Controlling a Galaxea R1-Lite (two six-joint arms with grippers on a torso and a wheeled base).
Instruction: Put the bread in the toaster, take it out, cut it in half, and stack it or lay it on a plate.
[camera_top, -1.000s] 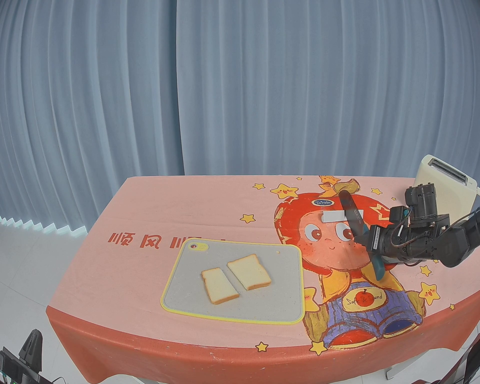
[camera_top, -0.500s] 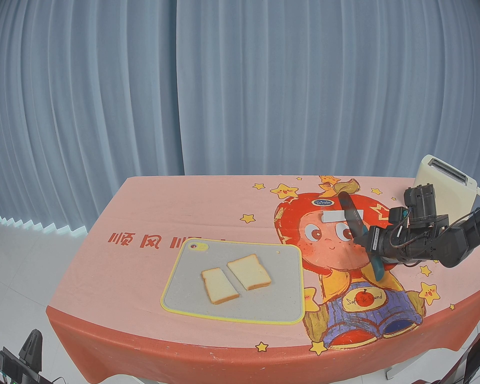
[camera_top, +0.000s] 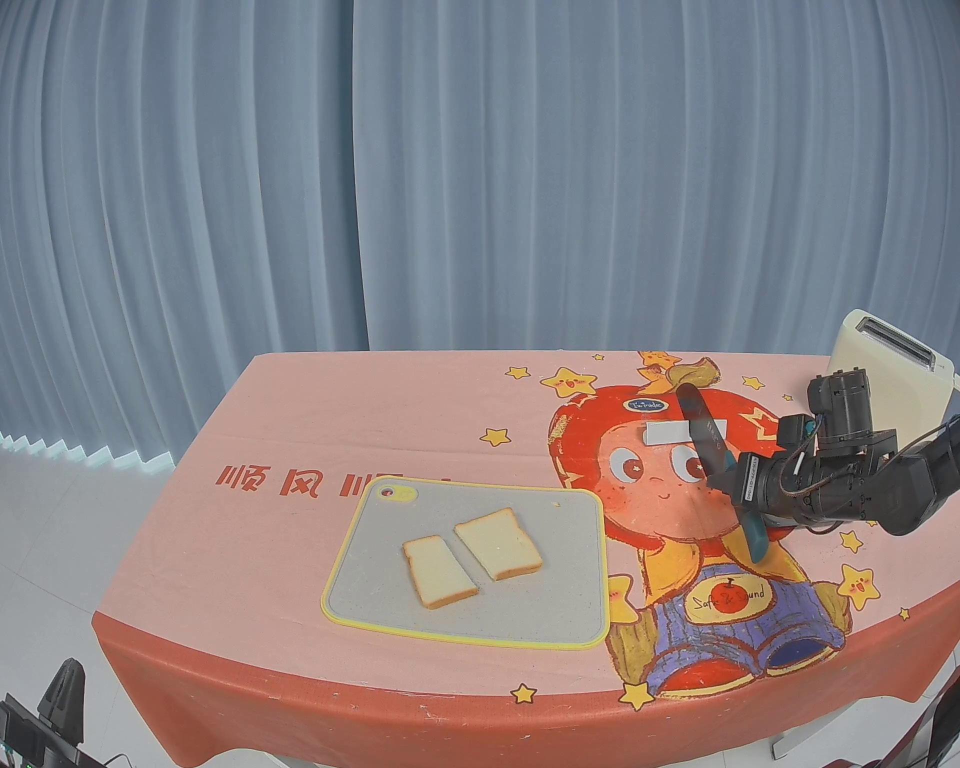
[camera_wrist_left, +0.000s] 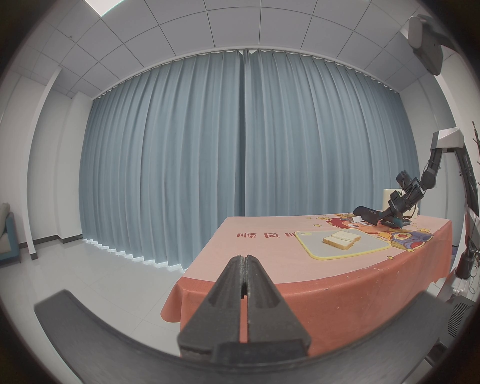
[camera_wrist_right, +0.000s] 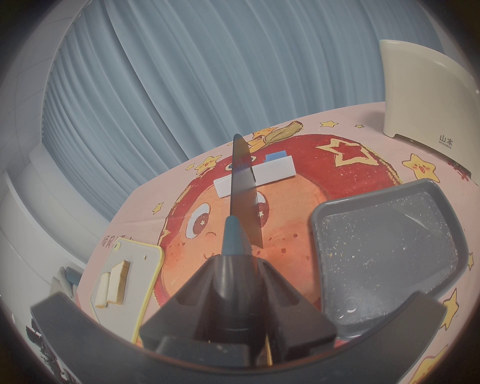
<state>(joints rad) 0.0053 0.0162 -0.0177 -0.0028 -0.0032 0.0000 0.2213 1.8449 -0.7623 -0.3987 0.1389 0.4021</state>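
Right tool (camera_top: 741, 480) (camera_wrist_right: 235, 257) is clenched on the teal handle of a dark-bladed knife (camera_top: 703, 425) (camera_wrist_right: 245, 192). It is held above the right part of the desk (camera_top: 300, 420). The blade points toward the far side, over the cartoon face printed on the cloth.

Two pale bread halves with brown crust (camera_top: 438, 571) (camera_wrist_right: 112, 282) (camera_wrist_left: 341, 240) lie flat, side by side, just apart. They rest on a grey cutting board with a yellow rim (camera_top: 560, 600) (camera_wrist_right: 142, 280). The board sits near the front middle of the desk. The bread is well apart from the knife, on the robot's left of the right tool. Between the two lies printed cloth.

Left tool (camera_wrist_left: 244, 265) hangs low, off the desk's front left corner and well apart from the board. Its jaws are pressed together with nothing between them.

Surface: the desk is rectangular and draped in a pink-orange cloth with stars, red characters and a red-haired cartoon figure. Room: blue-grey pleated curtain (camera_top: 400, 170) across the back wall, pale tiled floor (camera_wrist_left: 100, 280), panelled ceiling.

Other things:
- A cream toaster (camera_top: 890, 370) (camera_wrist_right: 430, 100) stands at the far right edge, slot up, behind the right arm.
- A dark grey speckled rectangular tray (camera_wrist_right: 390, 245) lies beside the right tool, on the toaster's side.
- A small white rectangular bar (camera_top: 680, 431) (camera_wrist_right: 260, 176) lies on the cartoon's forehead. In the right wrist view the knife blade crosses in front of it. I cannot tell whether they touch.
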